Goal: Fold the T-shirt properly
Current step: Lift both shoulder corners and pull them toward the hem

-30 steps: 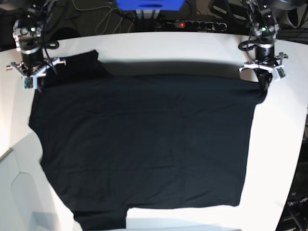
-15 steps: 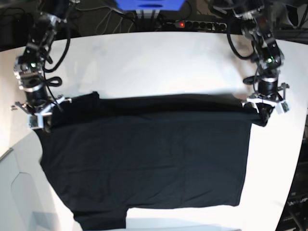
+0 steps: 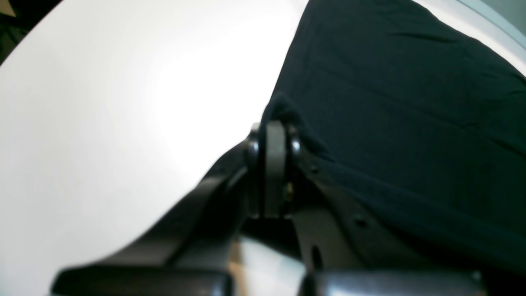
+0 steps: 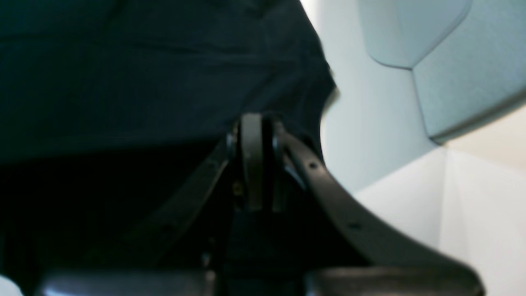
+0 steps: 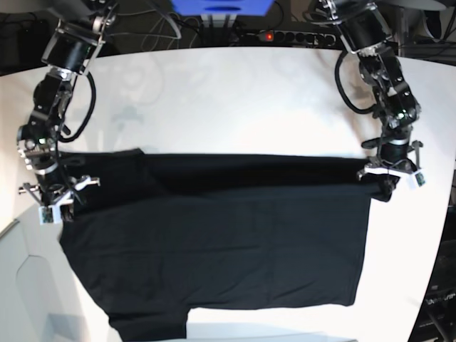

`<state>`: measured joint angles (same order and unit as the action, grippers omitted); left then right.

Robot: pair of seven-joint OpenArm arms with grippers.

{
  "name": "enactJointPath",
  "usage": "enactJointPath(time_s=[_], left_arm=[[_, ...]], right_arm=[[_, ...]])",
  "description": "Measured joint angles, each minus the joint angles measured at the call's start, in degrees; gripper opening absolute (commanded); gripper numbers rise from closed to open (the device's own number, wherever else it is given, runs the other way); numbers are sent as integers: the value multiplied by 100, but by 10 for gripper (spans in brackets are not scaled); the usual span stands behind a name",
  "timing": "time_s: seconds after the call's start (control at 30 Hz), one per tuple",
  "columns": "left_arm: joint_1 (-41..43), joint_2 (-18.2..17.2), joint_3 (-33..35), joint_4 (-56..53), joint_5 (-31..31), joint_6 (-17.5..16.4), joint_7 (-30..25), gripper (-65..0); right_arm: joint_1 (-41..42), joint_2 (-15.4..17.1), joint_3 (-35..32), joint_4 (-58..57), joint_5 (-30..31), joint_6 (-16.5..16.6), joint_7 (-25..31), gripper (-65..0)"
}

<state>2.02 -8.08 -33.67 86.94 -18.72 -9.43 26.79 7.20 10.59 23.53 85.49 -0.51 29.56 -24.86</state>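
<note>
T-shirt (image 5: 221,242) sleeve cut off at bottom edge; print side hidden; wrist views blurred

One large black short-sleeved cotton T-shirt (image 5: 214,242) lies on one white round-edged table (image 5: 235,100). Two black robot arms reach in from the far side, one on each side of the base view, and each ends in a single gripper: the left gripper (image 5: 388,179) and the right gripper (image 5: 55,210), two in all. Each gripper shows two dark curved fingers (image 3: 205,193) in its wrist view. Behind the table sits one black power strip (image 5: 288,35) with one red lit switch, and one blue box (image 5: 221,7). Several dark cables trail there, perhaps four or five; the tangle is too dim to count surely.
</note>
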Motion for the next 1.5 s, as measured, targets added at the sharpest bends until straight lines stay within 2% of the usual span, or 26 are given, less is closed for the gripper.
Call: enactJointPath(time_s=[0.53, 0.63, 1.03, 1.3, 1.4, 1.5], left_arm=[[-240, 0, 4, -299, 2, 2, -2, -649], [-297, 0, 7, -542, 13, 0, 4, -649], [-577, 0, 7, -713, 13, 17, 35, -645], [-713, -2, 7, -713, 17, 17, 74, -630], [-826, 0, 9, -752, 2, 17, 199, -535], [-789, -2, 15, -750, 4, 17, 201, -420]], right_arm=[[944, 83, -315, -1228, -28, -7, 2, -650], [962, 199, -498, -1403, -33, -7, 24, -650], [946, 195, -533, -1453, -35, -7, -2, -650], [946, 337, -529, -1449, -37, -17, 2, -440], [949, 319, -529, -1427, -33, -17, 0, -367], [942, 321, -516, -1423, -33, -17, 0, -343]])
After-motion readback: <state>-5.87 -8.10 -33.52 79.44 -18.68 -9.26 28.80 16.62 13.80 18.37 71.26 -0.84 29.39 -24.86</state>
